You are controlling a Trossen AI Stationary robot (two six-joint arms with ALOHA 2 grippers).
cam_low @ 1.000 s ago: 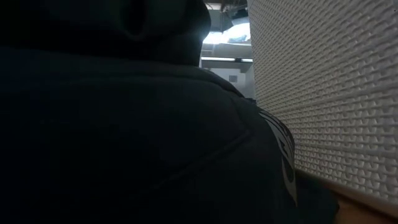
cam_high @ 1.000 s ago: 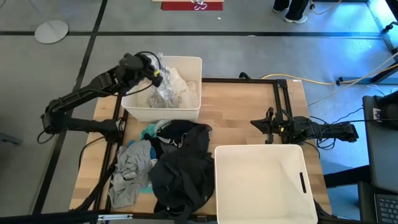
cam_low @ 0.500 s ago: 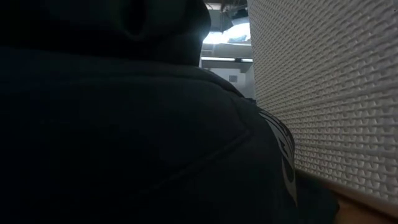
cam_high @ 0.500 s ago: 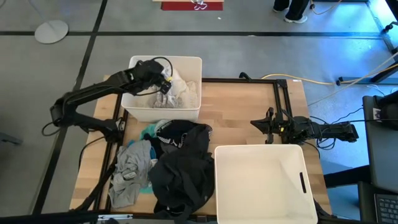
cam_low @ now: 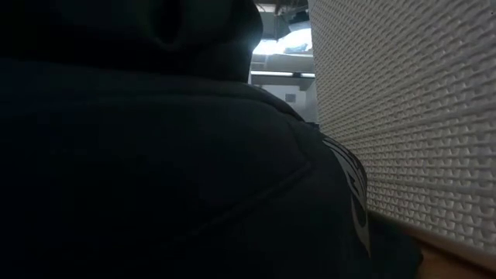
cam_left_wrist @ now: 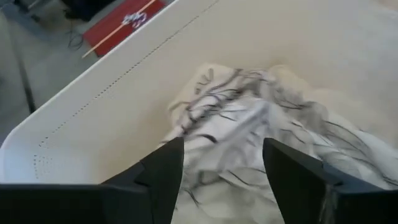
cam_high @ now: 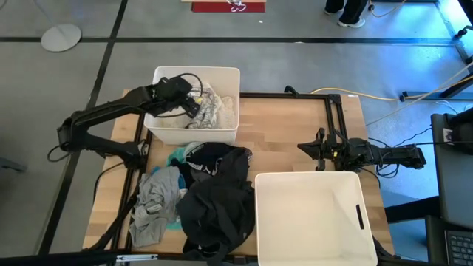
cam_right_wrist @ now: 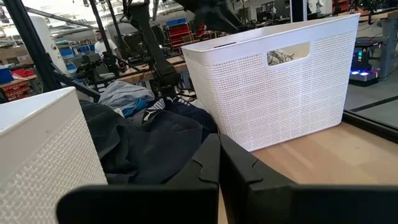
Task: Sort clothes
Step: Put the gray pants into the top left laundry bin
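A white garment with grey print (cam_high: 216,108) lies crumpled in the far-left white bin (cam_high: 166,131); it also shows in the left wrist view (cam_left_wrist: 249,118). My left gripper (cam_high: 194,103) is open inside that bin, just above the garment, with its fingers (cam_left_wrist: 165,168) on either side of a raised fold. A pile of black (cam_high: 216,198), grey (cam_high: 155,198) and teal (cam_high: 177,157) clothes lies on the table's near left. The black garment fills the low view (cam_low: 155,155). My right gripper (cam_high: 319,151) is shut and empty, low at the table's right. My left gripper's open fingers point down into the bin, astride a fold of the printed garment (cam_left_wrist: 224,143). I cannot tell whether they touch it. The garment rests on the bin's floor and on other white cloth.
A second white bin (cam_high: 355,214) stands at the near right, and its textured wall shows in the low view (cam_low: 411,116). Bare wood (cam_high: 288,133) lies between the two bins. Cables and a metal frame run along the table's right edge (cam_high: 340,111).
My left gripper has gone from above the far-left bin's left rim toward the right and down into the bin. The printed garment has come down with it and now lies spread lower in the bin.
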